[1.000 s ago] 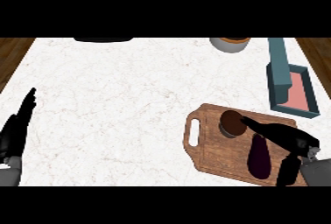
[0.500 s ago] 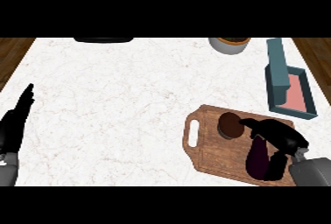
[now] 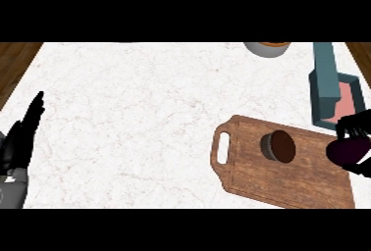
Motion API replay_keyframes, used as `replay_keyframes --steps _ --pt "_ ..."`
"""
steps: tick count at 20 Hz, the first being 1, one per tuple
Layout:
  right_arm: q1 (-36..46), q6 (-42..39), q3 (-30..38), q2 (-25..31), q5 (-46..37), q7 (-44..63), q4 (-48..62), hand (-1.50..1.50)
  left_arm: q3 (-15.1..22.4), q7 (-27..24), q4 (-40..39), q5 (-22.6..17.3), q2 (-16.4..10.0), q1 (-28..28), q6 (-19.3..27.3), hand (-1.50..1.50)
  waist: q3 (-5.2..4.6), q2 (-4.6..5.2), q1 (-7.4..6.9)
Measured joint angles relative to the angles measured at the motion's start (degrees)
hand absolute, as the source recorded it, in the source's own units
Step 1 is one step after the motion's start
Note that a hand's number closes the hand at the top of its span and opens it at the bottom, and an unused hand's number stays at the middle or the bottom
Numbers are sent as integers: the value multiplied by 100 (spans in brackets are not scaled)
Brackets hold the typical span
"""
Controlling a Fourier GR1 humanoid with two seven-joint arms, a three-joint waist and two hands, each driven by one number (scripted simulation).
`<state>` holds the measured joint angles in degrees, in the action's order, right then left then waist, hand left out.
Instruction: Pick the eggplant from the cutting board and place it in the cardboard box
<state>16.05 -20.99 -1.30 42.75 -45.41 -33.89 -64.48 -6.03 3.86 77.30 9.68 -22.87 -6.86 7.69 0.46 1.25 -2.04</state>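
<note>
The right hand curls its fingers around the purple eggplant. The eggplant is at the right edge of the board, near the box. A round brown thing sits on the board. The left hand rests at the left side, fingers straight.

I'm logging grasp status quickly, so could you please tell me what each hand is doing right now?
Left hand: open, resting at the left edge.
Right hand: fingers curled round the eggplant.
</note>
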Motion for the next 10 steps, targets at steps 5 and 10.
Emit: replay_keyframes --steps 5,10 --pt "346 529 655 706 250 -1137 724 150 51 -19 34 2 47 -58 -10 0 41 72 -94" --pt "678 1086 1250 1103 636 -1901 1478 150 65 -58 10 -3 50 -82 -45 0 48 95 -164"
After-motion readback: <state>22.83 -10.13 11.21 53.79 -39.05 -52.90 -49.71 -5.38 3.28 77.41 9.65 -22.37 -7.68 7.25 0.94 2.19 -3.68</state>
